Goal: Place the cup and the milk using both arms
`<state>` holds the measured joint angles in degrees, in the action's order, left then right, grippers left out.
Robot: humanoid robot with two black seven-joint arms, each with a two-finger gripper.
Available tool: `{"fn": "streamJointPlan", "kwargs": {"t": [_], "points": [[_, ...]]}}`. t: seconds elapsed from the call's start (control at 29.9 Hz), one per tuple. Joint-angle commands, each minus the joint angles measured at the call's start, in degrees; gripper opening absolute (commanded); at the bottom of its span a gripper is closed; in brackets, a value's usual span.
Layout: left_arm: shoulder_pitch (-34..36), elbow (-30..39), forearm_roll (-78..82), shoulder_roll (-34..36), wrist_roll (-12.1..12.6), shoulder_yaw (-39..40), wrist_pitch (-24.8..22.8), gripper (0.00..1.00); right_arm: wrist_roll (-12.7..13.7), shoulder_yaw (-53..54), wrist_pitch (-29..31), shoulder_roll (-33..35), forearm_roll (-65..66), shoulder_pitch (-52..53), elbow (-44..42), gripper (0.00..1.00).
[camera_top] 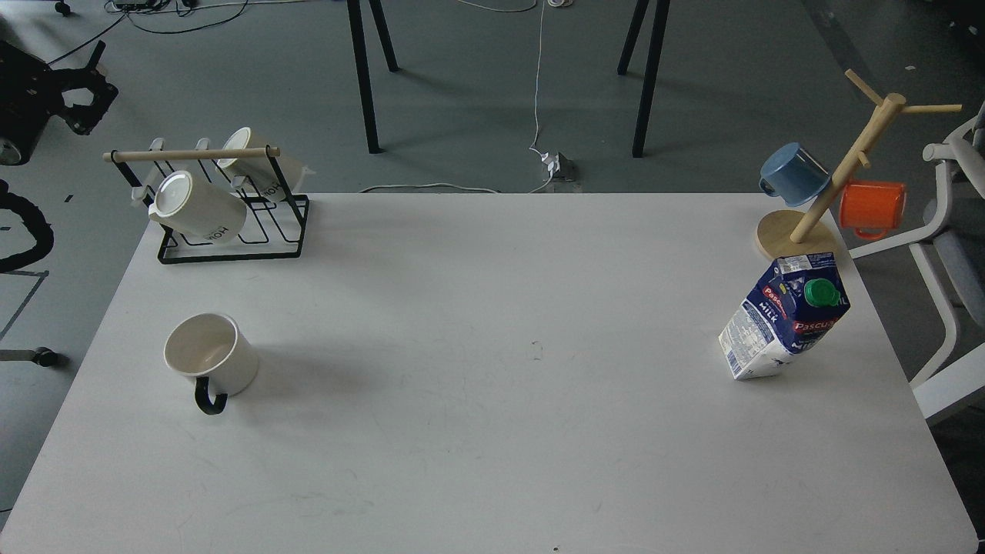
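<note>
cup (212, 355) left, upright | milk (785, 318) right, near mug tree (796, 235) | rack (223, 208) behind cup | claws unseen, state unknown

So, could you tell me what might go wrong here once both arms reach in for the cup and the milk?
1. The milk carton stands close to the wooden mug tree; a reach from the right could knock the tree or its orange mug.
2. The carton is tall and narrow, so a glancing touch may tip it.
3. The cup has its black handle facing the near edge, which could foul a grasp.
</note>
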<state>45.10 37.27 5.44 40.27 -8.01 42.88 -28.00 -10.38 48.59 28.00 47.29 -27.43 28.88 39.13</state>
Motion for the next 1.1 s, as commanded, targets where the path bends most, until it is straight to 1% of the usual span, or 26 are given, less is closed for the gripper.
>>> {"fn": "streamJointPlan", "kwargs": {"t": [0.0,0.17,0.23,0.33,0.4,0.47,0.53,0.57,0.63,0.7,0.8,0.87,0.9,1.07], "points": [[-0.1,0.0,0.09,-0.19,0.01,0.01,0.0,1.0,0.01,-0.07,0.0,-0.44,0.01,-0.05,-0.02,0.99],[0.6,-0.18,-0.08,-0.9,0.1,0.27,0.0,1.0,-0.08,0.02,0.0,-0.35,0.01,-0.23,-0.19,0.99],[0.96,-0.53,-1.13,-0.9,0.1,2.45,0.0,1.0,-0.08,0.02,0.0,-0.35,0.01,-0.23,-0.19,0.99],[0.34,-5.17,-4.47,-1.68,0.36,7.03,0.0,1.0,-0.08,0.02,0.0,-0.35,0.01,-0.31,-0.37,0.99],[0.86,-8.86,-5.44,-4.83,0.1,7.48,0.0,1.0,-0.08,-0.07,0.0,-0.35,0.09,-0.31,-0.28,0.99],[1.13,-9.76,-5.27,-6.87,0.1,7.3,0.0,1.0,-0.08,-0.07,0.0,-0.35,0.01,-0.23,-0.28,0.99],[0.87,-9.76,-4.83,-6.35,0.1,7.04,0.0,1.0,-0.08,0.1,0.0,-0.35,0.01,-0.23,-0.28,0.99],[0.87,-9.76,-4.22,-5.56,0.1,6.43,0.0,1.0,-0.08,0.28,0.0,-0.35,0.01,-0.23,-0.28,0.99],[1.04,-9.67,0.33,-1.62,-0.08,2.58,0.0,1.0,-0.08,0.54,0.0,-0.35,0.01,-0.14,-0.19,0.99],[2.97,-9.5,7.79,2.25,-1.48,-2.08,0.0,1.0,-0.08,0.63,0.0,-0.35,0.01,0.04,-0.19,0.99],[5.96,-9.06,20.44,4.9,-4.29,-5.96,0.0,1.0,-0.17,0.63,0.0,-0.35,0.01,0.13,-0.28,0.99],[6.23,-6.17,28.01,6.48,-5.78,-5.97,0.0,1.0,-0.26,0.63,0.0,-0.35,0.01,0.13,-0.19,0.99],[6.14,-4.24,30.3,7.79,-6.05,-5.97,0.0,1.0,-0.26,0.63,0.0,-0.35,0.01,0.04,-0.28,0.99],[5.88,14.46,41.99,17.28,-6.4,-6.41,0.0,1.0,-0.26,0.46,0.0,-0.44,0.01,-0.05,-0.28,0.99]]}}
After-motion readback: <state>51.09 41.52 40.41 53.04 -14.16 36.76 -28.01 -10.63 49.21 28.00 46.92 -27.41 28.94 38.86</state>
